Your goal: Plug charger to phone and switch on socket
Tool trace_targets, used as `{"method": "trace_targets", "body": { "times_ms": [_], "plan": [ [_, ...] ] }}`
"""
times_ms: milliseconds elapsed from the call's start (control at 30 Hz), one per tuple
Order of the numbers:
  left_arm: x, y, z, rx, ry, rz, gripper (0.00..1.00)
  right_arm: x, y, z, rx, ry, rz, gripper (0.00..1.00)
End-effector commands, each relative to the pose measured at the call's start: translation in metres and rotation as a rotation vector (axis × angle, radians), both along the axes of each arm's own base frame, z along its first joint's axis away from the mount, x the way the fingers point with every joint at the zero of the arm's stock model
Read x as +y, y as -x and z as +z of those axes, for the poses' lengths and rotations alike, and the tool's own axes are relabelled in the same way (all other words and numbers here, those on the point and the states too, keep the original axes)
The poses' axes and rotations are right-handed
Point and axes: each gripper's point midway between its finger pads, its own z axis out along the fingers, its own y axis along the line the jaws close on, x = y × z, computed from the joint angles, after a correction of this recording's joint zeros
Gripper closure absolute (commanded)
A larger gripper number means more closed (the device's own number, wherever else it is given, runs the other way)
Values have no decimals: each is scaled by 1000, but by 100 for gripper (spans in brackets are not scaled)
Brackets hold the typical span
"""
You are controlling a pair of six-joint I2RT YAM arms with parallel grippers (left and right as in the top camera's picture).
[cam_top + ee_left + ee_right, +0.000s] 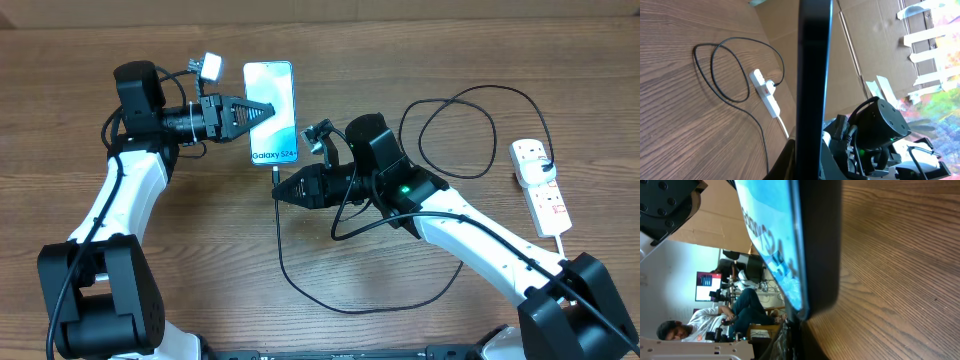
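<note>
The phone (272, 105) has a lit light-blue screen, with the "Galaxy S24+" end facing the right arm. My left gripper (252, 112) reaches in from the left and is shut on the phone's side; in the left wrist view the phone (813, 75) is a dark upright bar. My right gripper (281, 189) is shut on the charger's small black connector tip (275, 174), which sits at the phone's near end (812, 307). I cannot tell whether it is seated. The charger cable (330, 305) loops to the white socket (541, 186) at the far right.
The charger's slack forms loops (458, 132) on the wooden table (200, 260) between the right arm and the socket, also visible as cable loops (725, 70) beside the socket (765, 92) in the left wrist view. Cardboard walls (400, 12) line the far edge.
</note>
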Motion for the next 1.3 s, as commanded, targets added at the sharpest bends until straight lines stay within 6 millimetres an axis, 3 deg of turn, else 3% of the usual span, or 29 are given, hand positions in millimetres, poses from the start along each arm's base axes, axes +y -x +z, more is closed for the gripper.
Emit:
{"method": "trace_targets", "body": {
  "times_ms": [0,1267],
  "plan": [
    [-2,5,7,-48,10,-33,96,3,-1,10,-39,-17,9,96],
    [-3,8,8,-13,22,-44,96,-2,-8,17,-57,-49,10,96]
  ]
}}
